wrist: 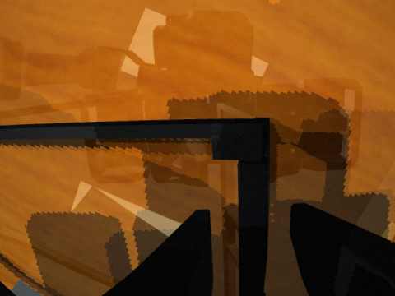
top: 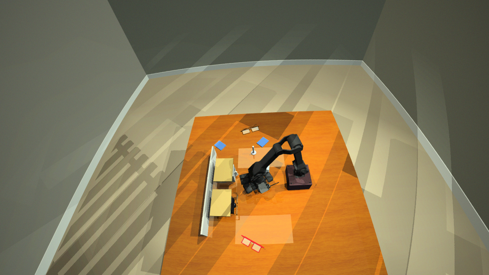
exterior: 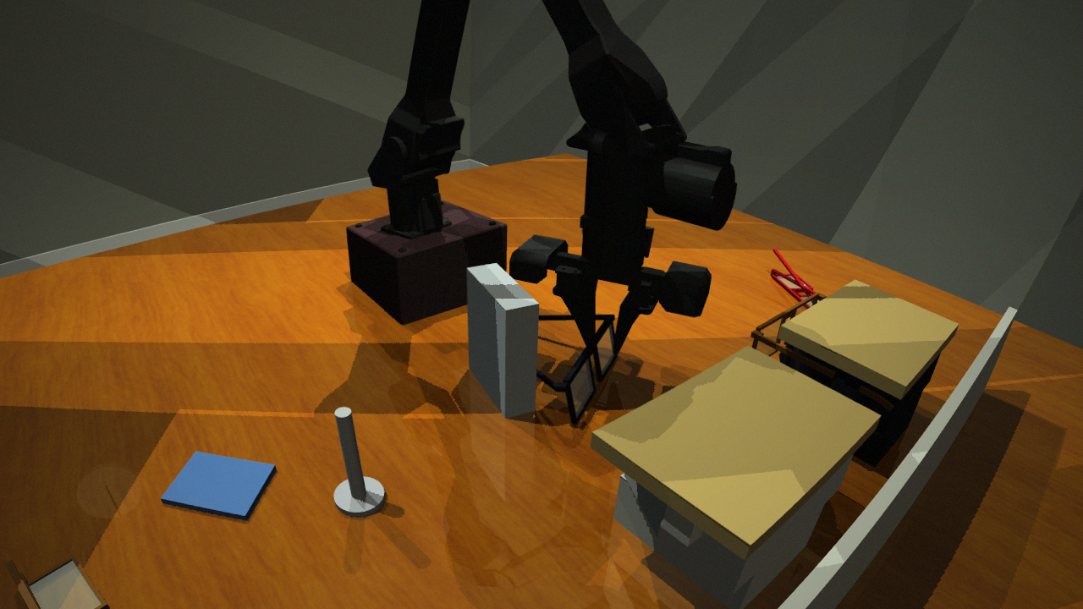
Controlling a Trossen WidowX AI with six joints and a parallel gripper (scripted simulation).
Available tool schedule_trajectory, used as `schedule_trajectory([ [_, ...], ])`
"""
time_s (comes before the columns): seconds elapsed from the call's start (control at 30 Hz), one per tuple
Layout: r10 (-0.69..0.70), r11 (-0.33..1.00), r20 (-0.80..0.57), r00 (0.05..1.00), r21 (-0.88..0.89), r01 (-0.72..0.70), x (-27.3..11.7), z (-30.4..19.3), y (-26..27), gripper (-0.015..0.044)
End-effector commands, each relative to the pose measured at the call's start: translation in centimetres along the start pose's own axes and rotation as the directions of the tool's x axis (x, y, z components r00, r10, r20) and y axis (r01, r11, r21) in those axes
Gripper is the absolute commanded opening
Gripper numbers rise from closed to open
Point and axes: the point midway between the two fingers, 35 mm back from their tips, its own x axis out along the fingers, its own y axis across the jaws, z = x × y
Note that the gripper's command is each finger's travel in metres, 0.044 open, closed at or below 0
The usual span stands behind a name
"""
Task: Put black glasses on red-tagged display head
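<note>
The black glasses (exterior: pixel 565 385) (wrist: pixel 164 130) stand upright, front away from the white block (exterior: pixel 520 359), with their temples running toward it. My gripper (exterior: pixel 605 348) (wrist: pixel 250 220) points down over the front frame near the bridge. Its fingers are partly open, one on each side of the frame, with gaps visible in the wrist view. A pale head (top: pixel 235 173) (exterior: pixel 685 529) and a black head (top: pixel 233 206) stand under yellow boards (top: pixel 224 169) (exterior: pixel 742 447). Brown glasses (exterior: pixel 757 333) are in front of the black head. No red tag is visible, so I cannot tell which head carries it.
A low white wall (top: pixel 206 205) (exterior: pixel 920 448) runs behind the heads. A small post on a round base (top: pixel 253 152) (exterior: pixel 352 462) stands near a blue tile (top: pixel 262 141) (exterior: pixel 219 485). Red glasses (top: pixel 260 246) lie on the far side from another brown pair. My base box (top: pixel 298 185) (exterior: pixel 393 280) is behind the block.
</note>
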Motion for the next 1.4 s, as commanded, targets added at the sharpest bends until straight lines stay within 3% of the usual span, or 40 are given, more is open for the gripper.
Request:
schedule_trajectory([
  [0.0, 0.003, 1.0, -0.005, 1.0, 0.002, -0.003, 0.1, -0.1, 0.3, 0.012],
  [0.13, 0.003, 1.0, -0.005, 1.0, 0.002, -0.003, 0.1, -0.1, 0.6, 0.012],
  [0.17, 0.001, 1.0, 0.0, 1.0, 0.002, -0.001, 0.0, 0.0, 0.2, 0.0094],
  [0.63, 0.001, 1.0, 0.0, 1.0, 0.002, -0.001, 0.0, 0.0, 0.2, 0.0],
  [0.8, 0.001, 1.0, 0.0, 1.0, 0.002, -0.001, -0.3, 0.0, 0.2, 0.0],
  [1.27, 0.002, 1.0, -0.005, 1.0, 0.002, -0.002, -9.5, 0.0, 0.2, 0.0],
  [1.37, 0.002, 1.0, -0.005, 1.0, 0.002, -0.002, -10.0, 0.0, 0.3, 0.0],
])
